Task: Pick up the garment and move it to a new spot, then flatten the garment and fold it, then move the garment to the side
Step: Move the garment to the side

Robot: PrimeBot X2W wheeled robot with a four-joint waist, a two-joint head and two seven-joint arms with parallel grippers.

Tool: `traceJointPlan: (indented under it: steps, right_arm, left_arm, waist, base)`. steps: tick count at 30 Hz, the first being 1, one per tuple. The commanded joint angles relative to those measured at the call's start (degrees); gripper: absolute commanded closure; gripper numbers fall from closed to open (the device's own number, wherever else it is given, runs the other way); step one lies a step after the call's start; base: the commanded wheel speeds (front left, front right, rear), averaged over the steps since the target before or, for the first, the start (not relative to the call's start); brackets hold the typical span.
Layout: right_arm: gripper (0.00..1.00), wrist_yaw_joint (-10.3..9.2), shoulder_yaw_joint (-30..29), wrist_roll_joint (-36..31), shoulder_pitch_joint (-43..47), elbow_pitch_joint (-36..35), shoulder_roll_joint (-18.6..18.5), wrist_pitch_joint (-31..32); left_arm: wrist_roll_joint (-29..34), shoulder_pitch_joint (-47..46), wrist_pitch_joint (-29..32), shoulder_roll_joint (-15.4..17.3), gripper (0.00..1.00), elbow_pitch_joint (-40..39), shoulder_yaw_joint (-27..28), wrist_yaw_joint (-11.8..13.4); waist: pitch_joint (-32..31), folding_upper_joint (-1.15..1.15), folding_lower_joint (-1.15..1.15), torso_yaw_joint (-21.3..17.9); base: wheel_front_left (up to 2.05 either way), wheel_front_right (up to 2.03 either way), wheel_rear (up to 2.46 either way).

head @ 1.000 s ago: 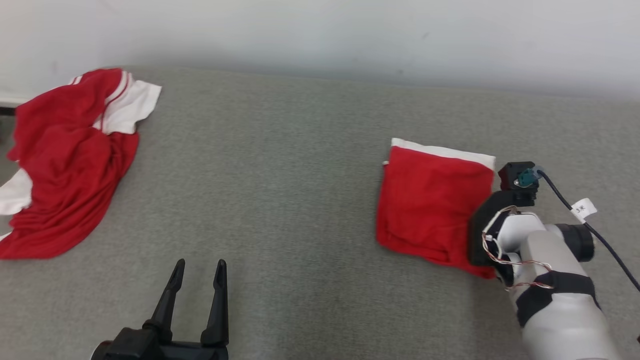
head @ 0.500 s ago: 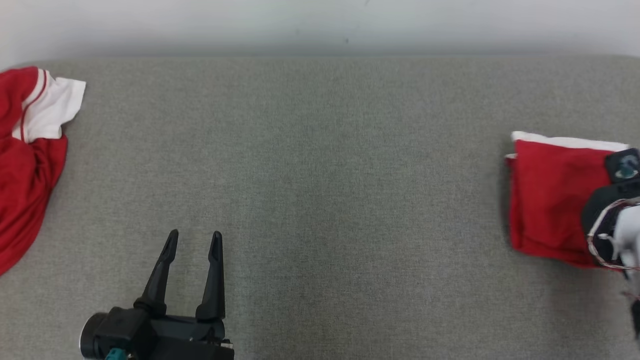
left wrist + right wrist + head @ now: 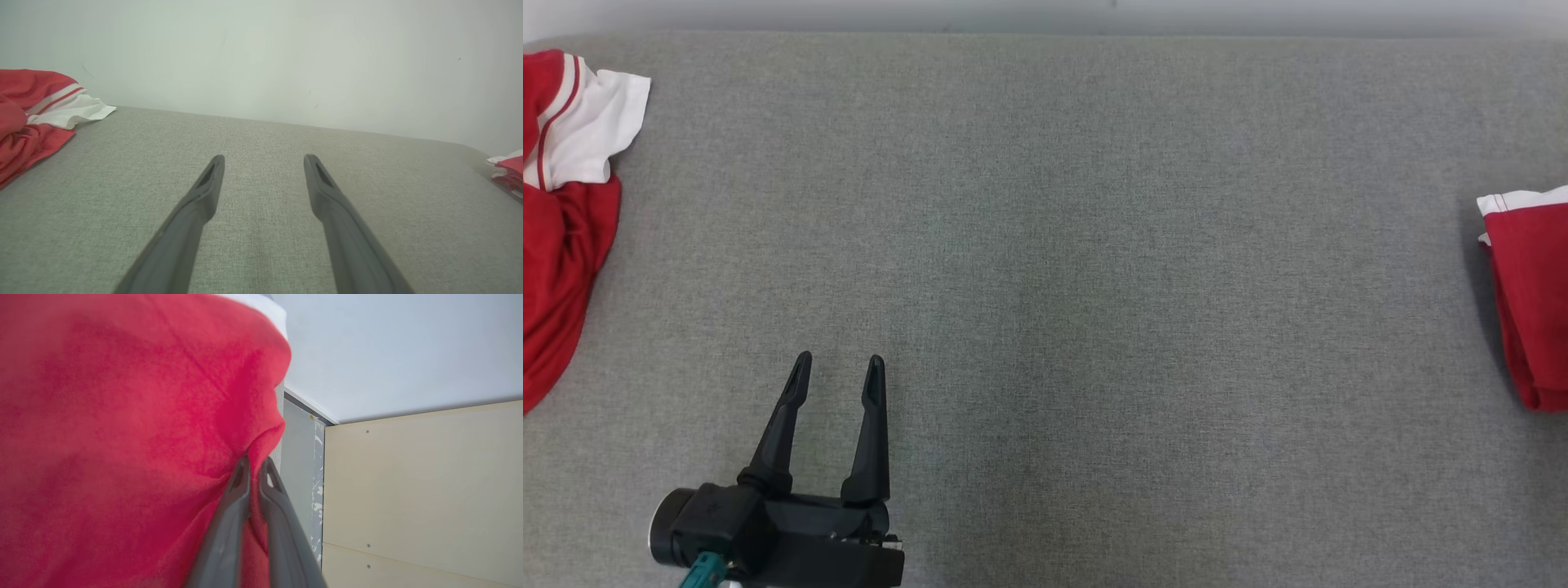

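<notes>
A folded red garment with a white band point(image 3: 1531, 302) lies at the far right edge of the grey fabric surface point(image 3: 1094, 245); its corner also shows in the left wrist view point(image 3: 510, 171). In the right wrist view my right gripper point(image 3: 253, 467) is shut, pinching the edge of this red garment point(image 3: 122, 416), which bunches around the fingertips. My left gripper point(image 3: 840, 363) stands open at the lower left, well away from the cloth, and nothing lies between its fingers point(image 3: 204, 192).
A second red and white garment point(image 3: 564, 204) lies crumpled at the far left edge, its white sleeve point(image 3: 73, 114) spread toward the pale back wall. A beige panel point(image 3: 429, 490) and a grey strip stand beyond the surface's right end.
The head camera has shifted, and my right gripper has moved the folded garment to the right; the right arm left that view. The left gripper stays open in nearly the same place.
</notes>
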Motion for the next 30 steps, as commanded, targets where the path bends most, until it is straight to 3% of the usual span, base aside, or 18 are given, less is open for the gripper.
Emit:
traceJointPlan:
  steps: [1,13,15,16,24,30]
  right_arm:
    - [1.0,-0.17,-0.2,-0.5,0.9,-0.5,-0.6,-0.3]
    - [1.0,-0.17,-1.6,-1.0,6.3,-7.0,-1.8,-4.2]
    - [0.53,-0.17,-1.8,-1.5,6.8,-8.2,-1.9,-6.0]
    - [0.0,-0.17,-2.7,-2.2,6.8,-8.6,-2.0,-6.8]
    - [0.0,-0.17,-3.6,-5.8,4.7,-9.1,-1.0,-18.8]
    - [0.0,-0.16,-4.2,-3.8,1.8,-6.8,6.0,-28.9]
  left_arm:
    - [0.2,-0.5,-0.2,0.1,0.0,0.0,-0.1,0.0]
    - [-0.2,-0.4,-0.2,0.0,0.0,0.1,-0.7,-0.1]
    - [-0.2,-0.6,-0.2,0.0,0.0,0.2,-0.8,-0.1]
    - [-0.3,-0.6,-0.2,0.0,0.0,0.2,-0.8,-0.1]
    - [-0.4,-0.2,-0.2,0.0,0.0,0.7,-1.2,-0.1]
    - [-0.1,1.2,-0.2,0.0,0.0,0.5,0.0,-0.1]
  waist:
    - [-0.2,-0.01,-0.01,-0.1]
    - [-0.8,-0.01,-0.01,-1.7]
    - [-0.8,-0.01,-0.01,-1.7]
    - [-0.8,-0.01,-0.01,-1.8]
    - [-2.5,-0.01,-0.01,-1.9]
    - [-5.3,-0.01,-0.01,-1.7]
  base:
    - [0.0,0.0,0.0]
    - [0.0,0.0,0.0]
    - [0.0,0.0,0.0]
    - [0.0,0.0,0.0]
    - [0.0,0.0,0.0]
    - [0.0,0.0,0.0]
